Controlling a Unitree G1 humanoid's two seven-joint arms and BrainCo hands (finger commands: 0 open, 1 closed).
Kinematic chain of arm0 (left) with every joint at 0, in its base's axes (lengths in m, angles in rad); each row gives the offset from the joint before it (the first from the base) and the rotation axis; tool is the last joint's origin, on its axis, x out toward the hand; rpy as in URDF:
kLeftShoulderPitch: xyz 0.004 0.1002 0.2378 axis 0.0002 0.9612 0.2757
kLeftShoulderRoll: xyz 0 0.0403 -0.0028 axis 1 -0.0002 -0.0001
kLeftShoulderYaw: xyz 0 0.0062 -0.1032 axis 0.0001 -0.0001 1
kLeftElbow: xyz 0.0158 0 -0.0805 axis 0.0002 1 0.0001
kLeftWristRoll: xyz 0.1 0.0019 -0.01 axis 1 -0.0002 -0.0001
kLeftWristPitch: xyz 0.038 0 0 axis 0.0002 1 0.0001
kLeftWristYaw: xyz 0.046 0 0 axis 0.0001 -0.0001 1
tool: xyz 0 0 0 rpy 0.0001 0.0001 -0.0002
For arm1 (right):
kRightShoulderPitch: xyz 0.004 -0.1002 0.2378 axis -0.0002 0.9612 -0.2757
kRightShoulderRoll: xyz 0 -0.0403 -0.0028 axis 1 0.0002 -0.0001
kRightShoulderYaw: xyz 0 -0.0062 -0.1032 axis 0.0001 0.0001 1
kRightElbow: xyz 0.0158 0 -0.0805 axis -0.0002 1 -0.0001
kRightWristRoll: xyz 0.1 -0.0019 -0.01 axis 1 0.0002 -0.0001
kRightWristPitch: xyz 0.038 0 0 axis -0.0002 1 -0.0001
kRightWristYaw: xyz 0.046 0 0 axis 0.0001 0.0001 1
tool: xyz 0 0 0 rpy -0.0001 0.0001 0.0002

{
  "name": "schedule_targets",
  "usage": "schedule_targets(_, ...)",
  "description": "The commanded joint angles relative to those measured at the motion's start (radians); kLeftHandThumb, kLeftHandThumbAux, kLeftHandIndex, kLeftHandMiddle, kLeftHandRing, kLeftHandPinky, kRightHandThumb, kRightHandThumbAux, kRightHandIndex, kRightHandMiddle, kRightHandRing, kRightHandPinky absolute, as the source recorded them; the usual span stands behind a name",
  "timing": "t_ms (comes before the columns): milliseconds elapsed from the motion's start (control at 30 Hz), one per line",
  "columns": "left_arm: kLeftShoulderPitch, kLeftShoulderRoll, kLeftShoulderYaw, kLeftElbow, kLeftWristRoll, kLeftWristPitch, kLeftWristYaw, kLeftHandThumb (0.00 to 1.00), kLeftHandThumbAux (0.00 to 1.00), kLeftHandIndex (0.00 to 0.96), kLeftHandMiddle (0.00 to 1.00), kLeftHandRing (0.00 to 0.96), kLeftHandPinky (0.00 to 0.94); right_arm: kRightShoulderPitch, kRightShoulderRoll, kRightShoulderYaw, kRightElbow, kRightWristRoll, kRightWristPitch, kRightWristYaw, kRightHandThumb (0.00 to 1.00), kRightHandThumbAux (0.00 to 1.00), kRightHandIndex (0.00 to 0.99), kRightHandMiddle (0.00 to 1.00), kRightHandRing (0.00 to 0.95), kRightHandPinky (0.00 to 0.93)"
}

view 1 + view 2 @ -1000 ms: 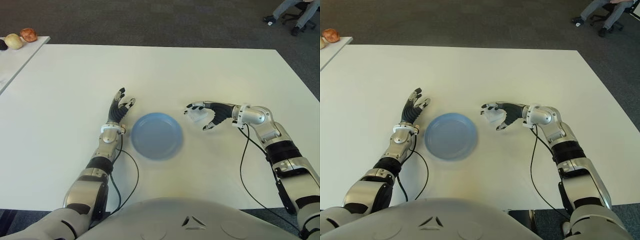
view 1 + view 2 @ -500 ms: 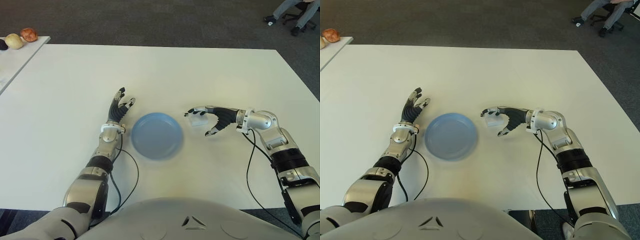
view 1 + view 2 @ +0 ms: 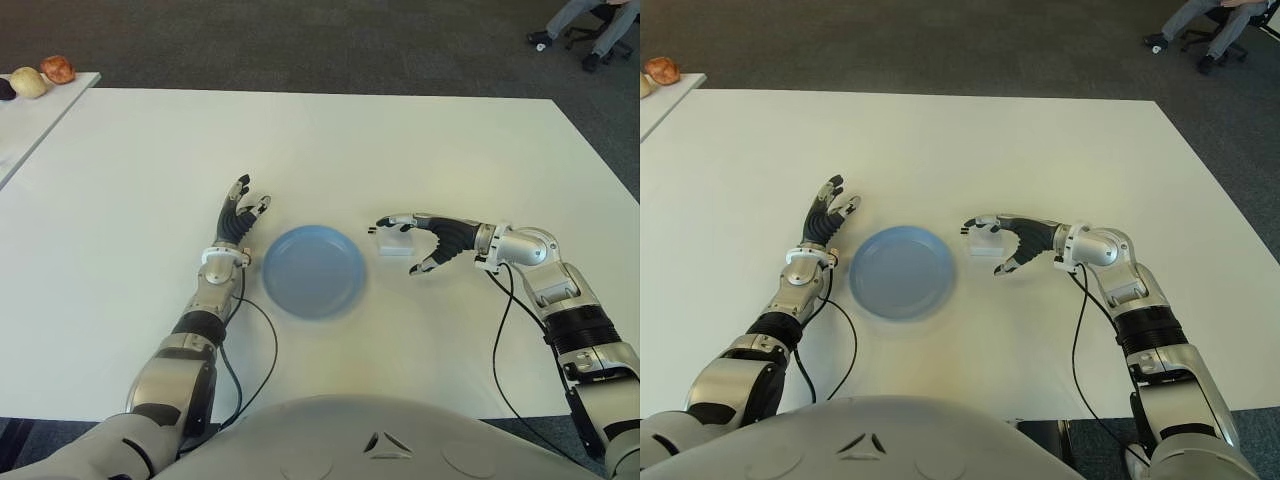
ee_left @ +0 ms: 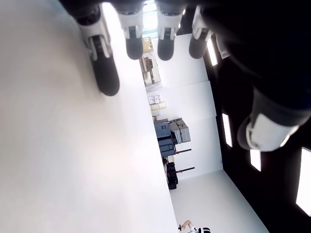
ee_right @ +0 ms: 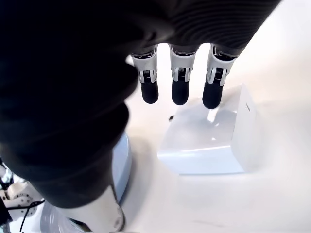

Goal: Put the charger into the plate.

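Observation:
A small white charger (image 3: 396, 243) lies on the white table (image 3: 400, 140), a short way right of the blue plate (image 3: 314, 270), which has nothing in it. My right hand (image 3: 418, 245) arches over the charger from the right, open. The right wrist view shows three fingertips (image 5: 179, 92) just above the top of the charger (image 5: 209, 136), with the thumb held apart. I cannot tell whether they touch it. My left hand (image 3: 240, 215) shows idle to the left of the plate, fingers spread and holding nothing.
A side table (image 3: 20, 125) at the far left carries a few round food items (image 3: 43, 76). A person's legs and an office chair (image 3: 590, 25) are beyond the table at the far right. Thin black cables (image 3: 497, 330) trail from both wrists.
My right wrist has drawn back to the right, and its fingers have stayed in an open arch. The charger now lies flat on the table. The left hand is unchanged.

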Motion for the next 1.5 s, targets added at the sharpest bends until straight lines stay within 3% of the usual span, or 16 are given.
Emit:
schedule_targets(33,0.078,-0.009,-0.015,0.089,0.011,0.081,-0.037,0.000,0.576,0.043,0.062,0.050,0.029,0.014,0.036,-0.024,0.044,0.000,-0.128,-0.079,0.264,0.804,0.000,0.020,0.063,0.117)
schedule_targets(200,0.076,-0.007,-0.015,0.093,0.011,0.086,-0.039,0.000,0.575,0.043,0.061,0.046,0.019,-0.019,0.059,-0.043,0.128,-0.060,-0.346,-0.205,0.322,0.575,0.000,0.019,0.038,0.046)
schedule_targets(467,0.073,0.000,-0.025,0.103,0.025,0.082,-0.030,0.000,0.582,0.043,0.059,0.043,0.010,-0.152,0.056,-0.031,0.230,-0.238,-0.496,-0.362,0.303,0.299,0.000,0.000,0.001,0.002)
schedule_targets(700,0.072,0.004,-0.030,0.116,0.031,0.078,-0.023,0.000,0.598,0.049,0.059,0.050,0.037,-0.194,0.063,-0.019,0.317,-0.347,-0.505,-0.499,0.305,0.175,0.000,0.000,0.000,0.000)
schedule_targets(1100,0.066,0.012,-0.043,0.132,0.041,0.058,-0.029,0.000,0.567,0.041,0.056,0.047,0.016,-0.226,0.073,0.000,0.339,-0.515,-0.468,-0.735,0.304,0.132,0.000,0.000,0.000,0.000)
schedule_targets(1500,0.067,0.017,-0.060,0.134,0.039,0.059,-0.014,0.000,0.570,0.042,0.061,0.055,0.037,-0.284,0.068,0.067,0.429,-0.582,-0.432,-0.822,0.326,0.113,0.000,0.000,0.000,0.000)
